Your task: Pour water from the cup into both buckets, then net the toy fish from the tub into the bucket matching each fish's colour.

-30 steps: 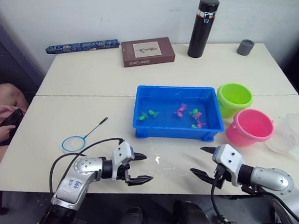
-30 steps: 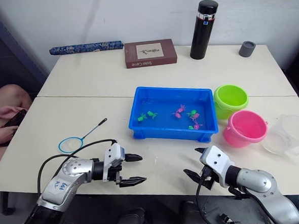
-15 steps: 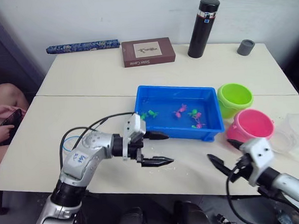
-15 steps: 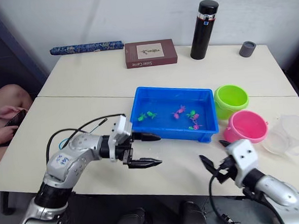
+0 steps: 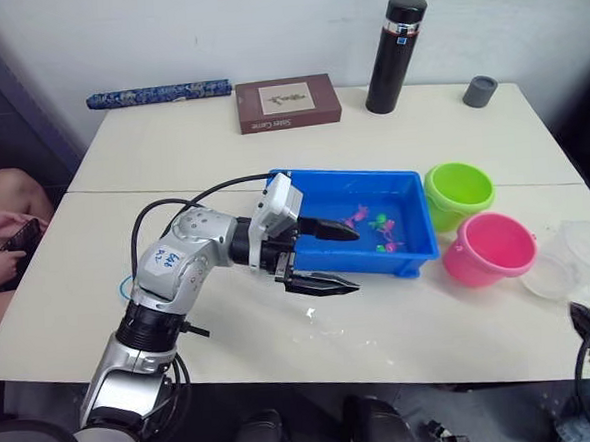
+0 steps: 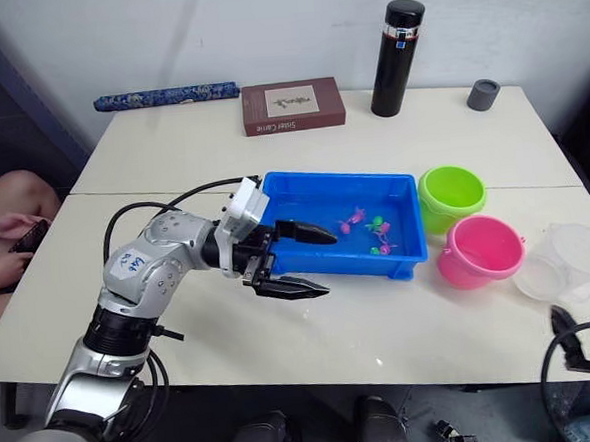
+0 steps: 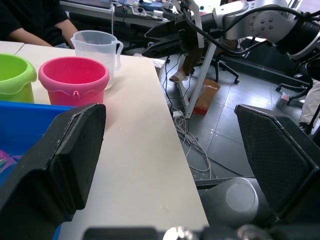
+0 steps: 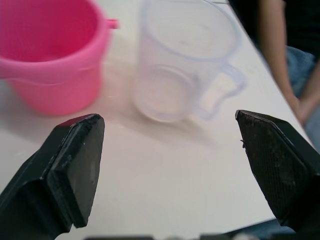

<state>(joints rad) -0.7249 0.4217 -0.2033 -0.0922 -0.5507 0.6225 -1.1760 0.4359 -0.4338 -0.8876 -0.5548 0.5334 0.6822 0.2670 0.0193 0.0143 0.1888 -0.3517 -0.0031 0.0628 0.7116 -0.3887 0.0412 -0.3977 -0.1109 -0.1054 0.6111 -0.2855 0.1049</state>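
The blue tub [image 5: 388,262] sits mid-table with water and several tiny pink and green toy fish [image 5: 377,222] toward its right end. Right of it stand the lime green bucket [image 5: 459,193] and the pink bucket [image 5: 487,249]. The clear cup [image 5: 573,259] rests near the table's right edge. My left gripper [image 5: 346,260] is open, one finger over the tub's front left, the other in front of its wall. My right gripper [image 8: 167,117] is open and empty, at the table's front right corner, facing the cup [image 8: 185,65] and pink bucket [image 8: 50,50]. A sliver of the net's blue rim [image 5: 125,287] peeks from behind my left arm.
A tall black flask [image 5: 390,55], a small grey cup [image 5: 479,90], a brown book [image 5: 288,101] and a blue patterned roll [image 5: 157,92] line the far side of the table. A person holding a phone [image 5: 5,224] sits at the left edge.
My left gripper has swung up and right from the front edge to the tub's front left. My right gripper has drawn back right and up, to the table's front right corner.
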